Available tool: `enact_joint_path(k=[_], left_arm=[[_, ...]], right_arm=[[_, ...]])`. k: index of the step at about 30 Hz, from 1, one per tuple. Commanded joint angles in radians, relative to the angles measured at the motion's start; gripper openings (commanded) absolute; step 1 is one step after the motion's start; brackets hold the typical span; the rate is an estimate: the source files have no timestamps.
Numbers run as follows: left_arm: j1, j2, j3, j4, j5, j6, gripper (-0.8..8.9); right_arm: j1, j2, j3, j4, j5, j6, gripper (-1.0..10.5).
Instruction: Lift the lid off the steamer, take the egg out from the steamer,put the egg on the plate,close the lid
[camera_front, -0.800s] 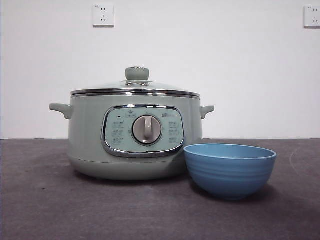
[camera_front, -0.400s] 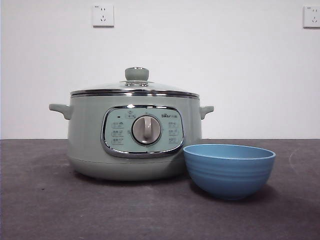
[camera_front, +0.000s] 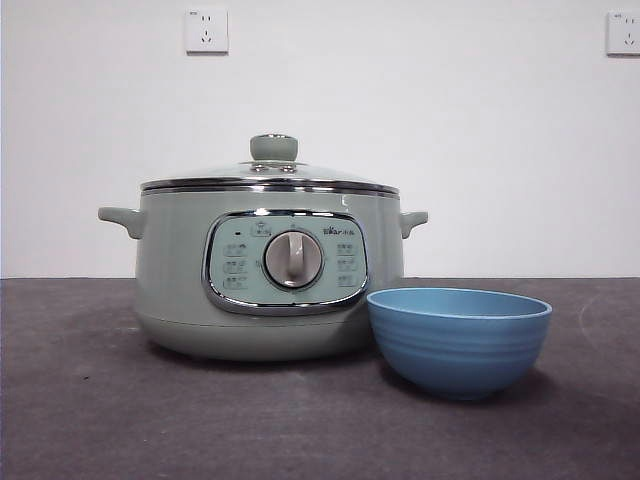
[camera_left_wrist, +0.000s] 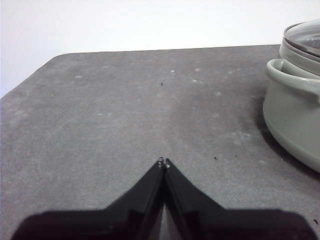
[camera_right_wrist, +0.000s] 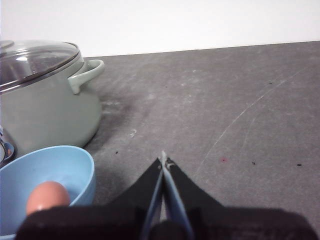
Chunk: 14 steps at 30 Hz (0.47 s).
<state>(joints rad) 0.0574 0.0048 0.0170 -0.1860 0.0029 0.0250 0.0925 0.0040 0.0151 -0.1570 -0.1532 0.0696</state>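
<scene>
nothing is shifting since the earlier frames: the lid (camera_front: 272, 172) is sitting closed on the steamer (camera_front: 180, 270), and the plate (camera_front: 458, 340) is standing just beside it, holding the egg (camera_right_wrist: 47, 196). left gripper (camera_left_wrist: 163, 162) and right gripper (camera_right_wrist: 163, 159) are waiting, jaws pressed together, holding nothing.

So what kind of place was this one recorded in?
Probably a lab or test bench, not a real kitchen: a bare grey table, a plain white wall with sockets, and only a cooker and blue bowl set out.
</scene>
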Motion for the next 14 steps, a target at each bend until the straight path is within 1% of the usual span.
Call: enact_joint_path(k=[1, 14], left_arm=[[0.003, -0.001, -0.014, 0.004, 0.000, -0.006, -0.03], [0.003, -0.001, -0.014, 0.004, 0.000, -0.006, -0.03]], right_arm=[[0.003, -0.003, -0.010, -0.011, 0.002, 0.027, 0.0], [0.002, -0.002, -0.010, -0.010, 0.003, 0.027, 0.0]])
